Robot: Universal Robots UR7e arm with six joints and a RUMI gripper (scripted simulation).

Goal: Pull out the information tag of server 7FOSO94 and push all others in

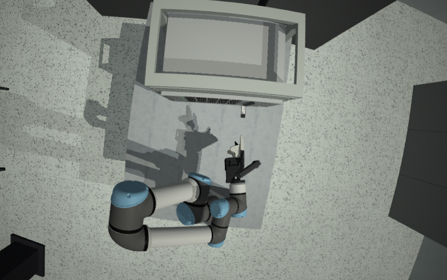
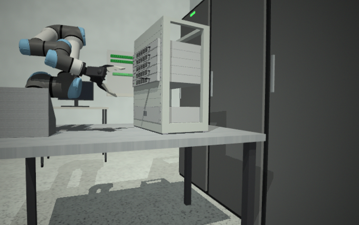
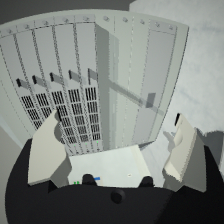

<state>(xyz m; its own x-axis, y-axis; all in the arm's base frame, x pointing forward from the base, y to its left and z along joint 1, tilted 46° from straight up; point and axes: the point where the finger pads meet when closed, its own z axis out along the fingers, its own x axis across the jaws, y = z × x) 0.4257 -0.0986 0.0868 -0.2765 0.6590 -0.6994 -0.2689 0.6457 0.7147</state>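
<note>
Server 7FOSO94 is somewhere you can see it, surely?

"You cannot pick it out yet. Five vented servers (image 2: 141, 64) (image 3: 58, 100) sit in the upper part of the rack (image 1: 224, 80) (image 2: 166, 79) (image 3: 175, 75), and you can't read any service tag on them."

"What about the pull-out tags?"

"Look at the top view: a pale tag with a dark tip (image 1: 242, 111) juts from the near face, toward its right side. You can't tell which server it belongs to. The wrist view shows you a row of small dark tips, one by each vented front, but not clearly how far each is drawn out."

"And your gripper (image 1: 238, 141) (image 2: 120, 82) (image 3: 118, 111)?"

"Spread wide, with nothing between its pale fingers. You have it on the near side of the rack, apart from the front and pointing toward it, raised above the table (image 1: 211, 115) (image 2: 211, 140) (image 3: 200, 65)."

"Is your rack standing properly?"

"Upright, at the far part of the table, with dark cabinets (image 1: 286, 20) (image 2: 238, 92) behind it. You have the arm (image 1: 179, 235) (image 2: 75, 47) folded on the near side, its bulk to the left and its wrist reaching over to the right."
</note>
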